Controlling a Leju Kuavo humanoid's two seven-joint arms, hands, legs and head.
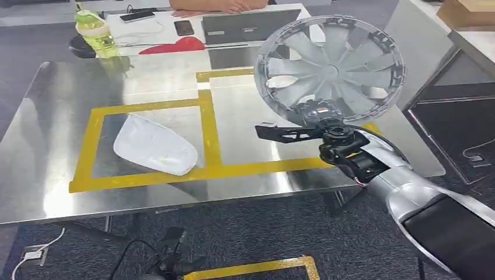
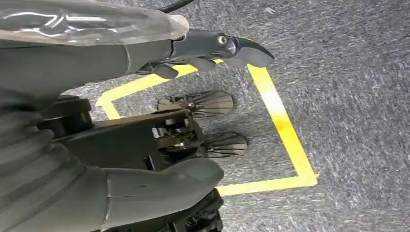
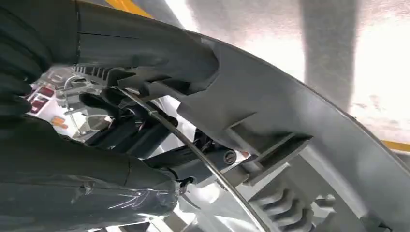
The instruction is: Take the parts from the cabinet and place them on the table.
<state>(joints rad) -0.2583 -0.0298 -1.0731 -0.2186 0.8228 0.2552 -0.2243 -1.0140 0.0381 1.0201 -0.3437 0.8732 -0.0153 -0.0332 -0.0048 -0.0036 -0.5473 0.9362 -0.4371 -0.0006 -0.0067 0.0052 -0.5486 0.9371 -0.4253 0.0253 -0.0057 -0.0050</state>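
Gripping one round grey plastic hubcap with radiating spokes (image 1: 330,69) by its rim, the right hand (image 1: 318,116) holds it upright at two o'clock above the steel table (image 1: 52,105), one white curved shell (image 1: 154,146) lying at nine o'clock; the left hand (image 2: 145,53) hangs with fingers apart.

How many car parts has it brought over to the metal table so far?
2: a white part lying inside the left yellow square, and a wheel cover held upright over the table by the right hand.

Head cam sits high, looking forward and down across the steel table (image 1: 52,192) with a strip of carpet (image 1: 251,239) below it. Left wrist cam hangs low, aimed straight at that carpet (image 2: 348,96) and its yellow tape (image 2: 280,121). Right wrist cam is jammed right up against the wheel cover (image 3: 290,121), which the head view catches whole (image 1: 330,69).
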